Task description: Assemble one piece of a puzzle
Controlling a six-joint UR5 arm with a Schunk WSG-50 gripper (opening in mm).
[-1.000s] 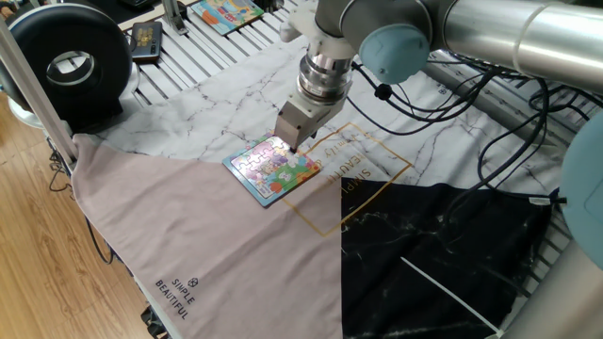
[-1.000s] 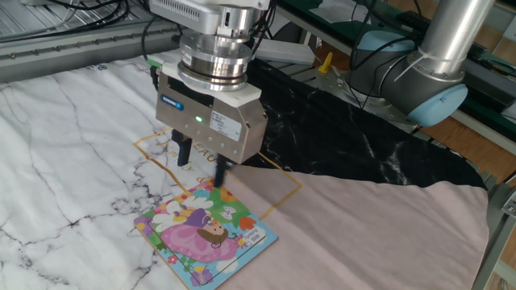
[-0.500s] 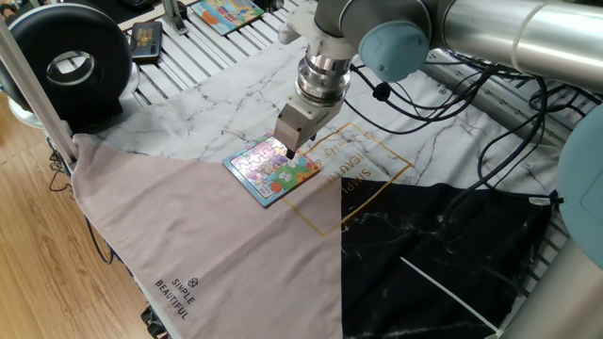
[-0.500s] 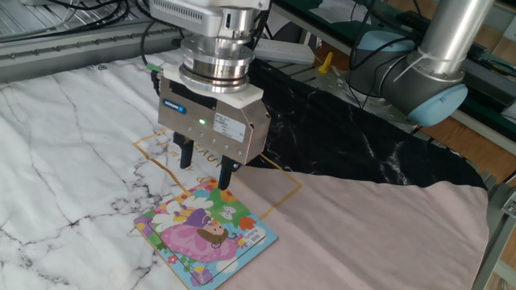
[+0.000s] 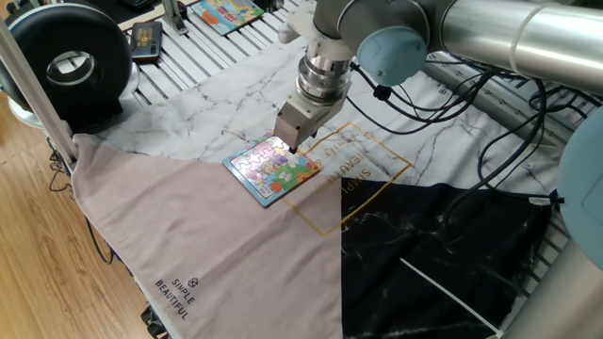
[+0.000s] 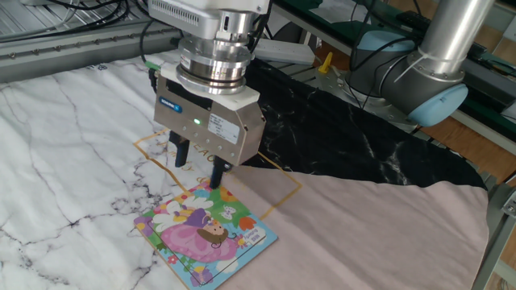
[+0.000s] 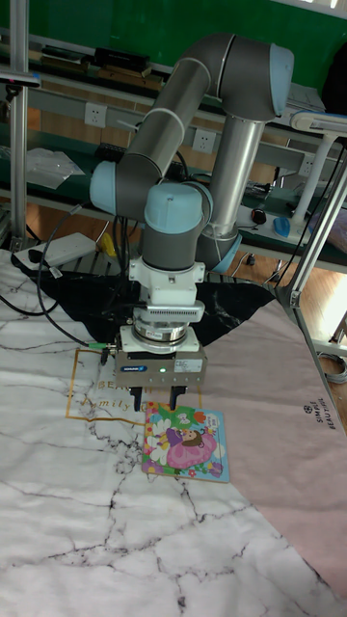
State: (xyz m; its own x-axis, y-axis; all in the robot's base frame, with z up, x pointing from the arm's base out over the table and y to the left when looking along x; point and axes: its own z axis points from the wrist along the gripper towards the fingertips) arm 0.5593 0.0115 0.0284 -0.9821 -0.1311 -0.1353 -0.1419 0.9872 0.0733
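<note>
The puzzle (image 5: pixel 273 169) lies flat on the marbled cloth: a small square board with a blue rim and a pink and green cartoon picture (image 6: pixel 205 234) (image 7: pixel 186 443). My gripper (image 5: pixel 290 144) hangs just over its far corner, pointing straight down. Its two dark fingers (image 6: pixel 216 171) stand apart with nothing visible between them, so the gripper (image 6: pixel 197 163) (image 7: pixel 157 399) is open. I cannot pick out the piece as a separate thing in any view.
A second colourful board (image 5: pixel 226 13) lies at the far edge near a small black device (image 5: pixel 146 40). A round black appliance (image 5: pixel 66 66) stands at the left. A pinkish cloth (image 5: pixel 207 254) and a black marbled cloth (image 5: pixel 443 245) cover the near side. Cables (image 5: pixel 490 113) trail at the right.
The gripper shifted slightly sideways over the puzzle's far corner and back, its fingers staying apart. The puzzle has not moved.
</note>
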